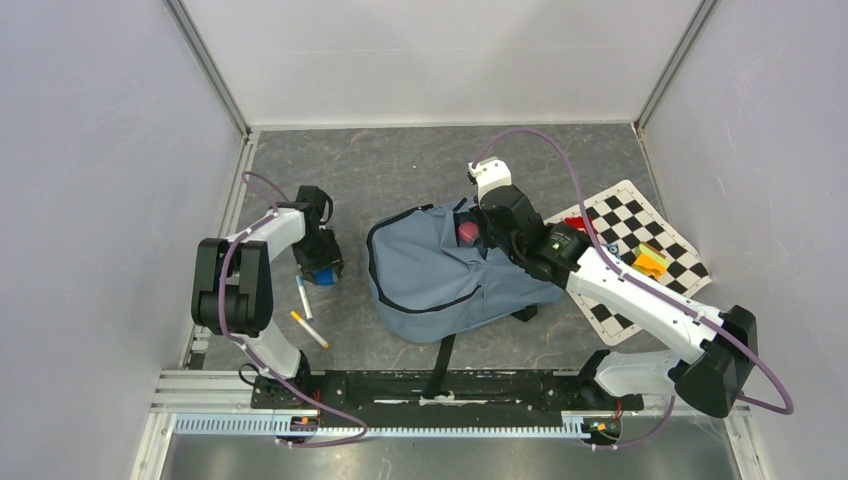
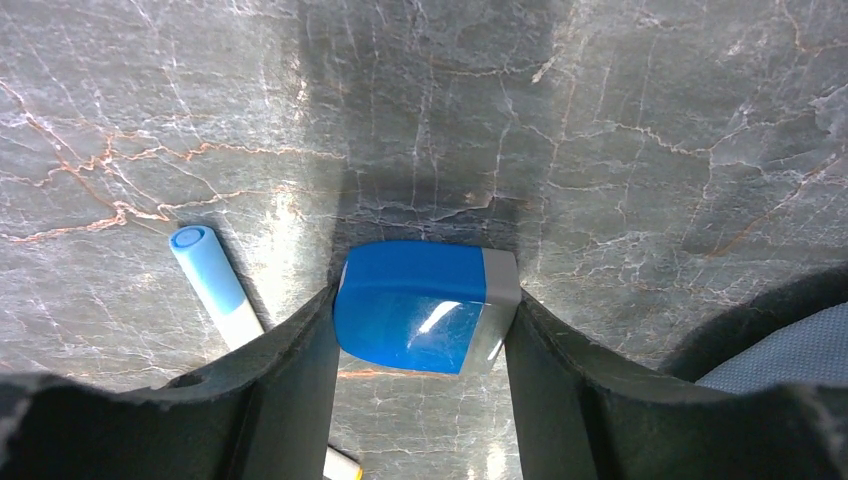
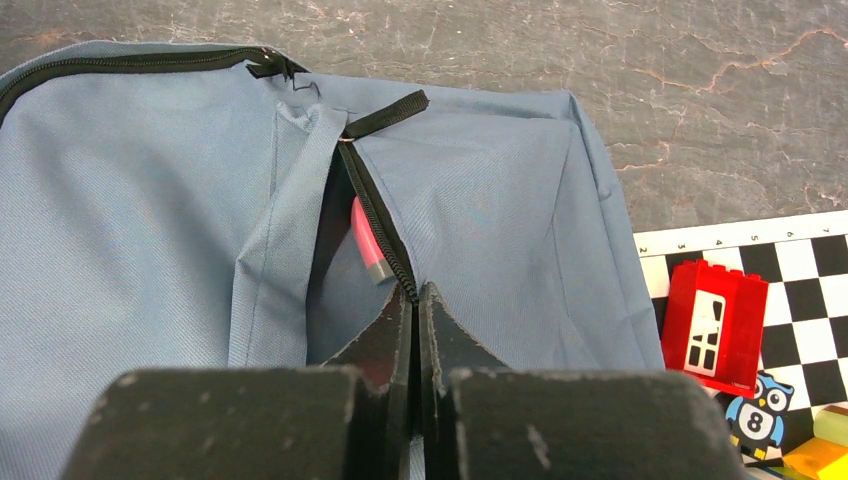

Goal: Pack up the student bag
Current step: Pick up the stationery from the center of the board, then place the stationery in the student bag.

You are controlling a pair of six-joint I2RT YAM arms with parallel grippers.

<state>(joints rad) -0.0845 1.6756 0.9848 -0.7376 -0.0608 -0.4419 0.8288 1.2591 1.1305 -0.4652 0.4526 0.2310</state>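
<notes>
Carriage of the blue block (image 2: pixel 430 295), clamped at both sides by the left gripper (image 2: pixel 420 305), should be kept level toward the student bag (image 1: pixel 440 275) lying mid-table, its zip edge (image 3: pixel 375 215) pinched by the closed right gripper (image 3: pixel 417 297).

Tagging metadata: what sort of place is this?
Probably a lab robot cell: plain panels wall in the table, a mounting rail spans its near edge, and a checkerboard mat lies beside the student bag.

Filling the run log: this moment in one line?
left claw shut on blue block | right claw shut on student bag zipper | pink item in opening
</notes>
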